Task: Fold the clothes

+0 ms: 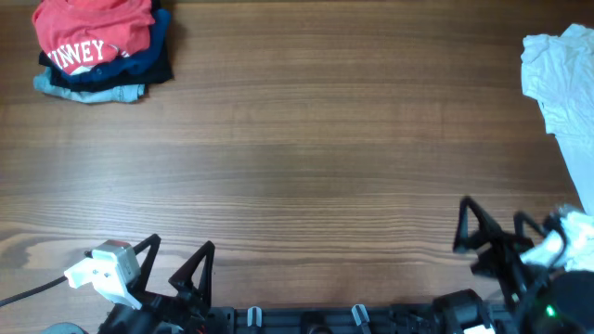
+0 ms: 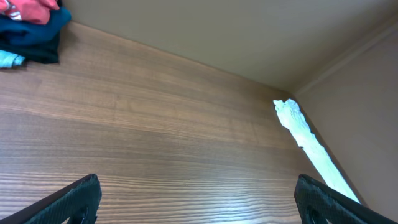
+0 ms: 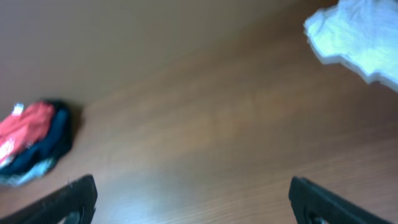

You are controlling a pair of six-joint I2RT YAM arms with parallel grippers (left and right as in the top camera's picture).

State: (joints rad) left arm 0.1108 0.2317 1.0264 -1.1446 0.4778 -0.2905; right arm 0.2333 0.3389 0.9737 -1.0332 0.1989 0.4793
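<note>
The red T-shirt (image 1: 93, 32) with white lettering lies folded on top of a stack of dark and light blue clothes at the table's far left corner. It also shows in the left wrist view (image 2: 28, 9) and the right wrist view (image 3: 25, 127). My left gripper (image 1: 174, 260) is open and empty near the front edge at the left. My right gripper (image 1: 492, 232) is open and empty near the front edge at the right. Both are far from the red shirt.
A crumpled white garment (image 1: 561, 79) lies along the table's right edge, also in the left wrist view (image 2: 305, 143) and the right wrist view (image 3: 357, 40). The folded stack (image 1: 107, 79) under the red shirt sits at the far left.
</note>
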